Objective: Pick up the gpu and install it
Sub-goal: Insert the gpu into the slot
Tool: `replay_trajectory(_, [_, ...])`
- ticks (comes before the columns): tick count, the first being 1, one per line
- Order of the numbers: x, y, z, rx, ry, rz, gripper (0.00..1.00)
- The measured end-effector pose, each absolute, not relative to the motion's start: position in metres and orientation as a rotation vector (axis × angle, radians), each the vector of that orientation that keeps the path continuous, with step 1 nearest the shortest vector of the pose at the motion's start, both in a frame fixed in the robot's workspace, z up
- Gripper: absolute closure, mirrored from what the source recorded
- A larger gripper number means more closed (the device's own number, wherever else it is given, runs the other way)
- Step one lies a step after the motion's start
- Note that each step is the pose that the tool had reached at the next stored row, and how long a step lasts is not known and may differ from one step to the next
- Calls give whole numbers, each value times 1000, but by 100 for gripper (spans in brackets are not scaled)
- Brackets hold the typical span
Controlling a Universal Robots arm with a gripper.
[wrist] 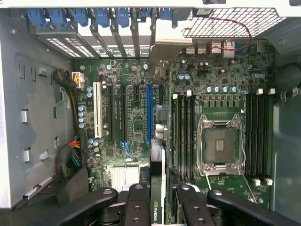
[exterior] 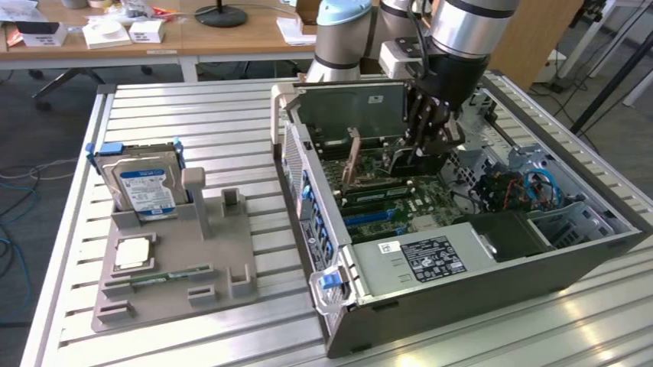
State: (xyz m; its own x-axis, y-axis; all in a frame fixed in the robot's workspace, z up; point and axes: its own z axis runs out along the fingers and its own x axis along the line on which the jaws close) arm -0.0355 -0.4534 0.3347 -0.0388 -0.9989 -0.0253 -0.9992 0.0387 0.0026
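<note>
The gpu (wrist: 157, 209) is seen edge-on in the wrist view, a thin green card with a logo, running away from the fingers to its silver end bracket (wrist: 164, 44). My gripper (wrist: 162, 193) is shut on it, with a black finger (wrist: 137, 205) on each side. The card hangs upright over the motherboard, just beside the long blue slot (wrist: 149, 113) and parallel to it. In the exterior view my gripper (exterior: 430, 145) reaches down into the open computer case (exterior: 490, 283), and the gpu (exterior: 353, 159) stands on edge inside, towards the case's rear wall.
On the exterior view's left, a grey fixture (exterior: 179, 264) carries a hard drive (exterior: 143, 191), a processor chip (exterior: 133, 252) and a memory stick (exterior: 158, 277). Inside the case are the power supply (exterior: 429, 256), an open processor socket (wrist: 219, 143), memory slots (wrist: 258, 136) and a white slot (wrist: 98, 110).
</note>
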Motion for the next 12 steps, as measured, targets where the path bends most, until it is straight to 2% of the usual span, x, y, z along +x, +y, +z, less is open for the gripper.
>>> replay_trajectory(12, [-38, -453, 319, -2168, 2250, 30, 74])
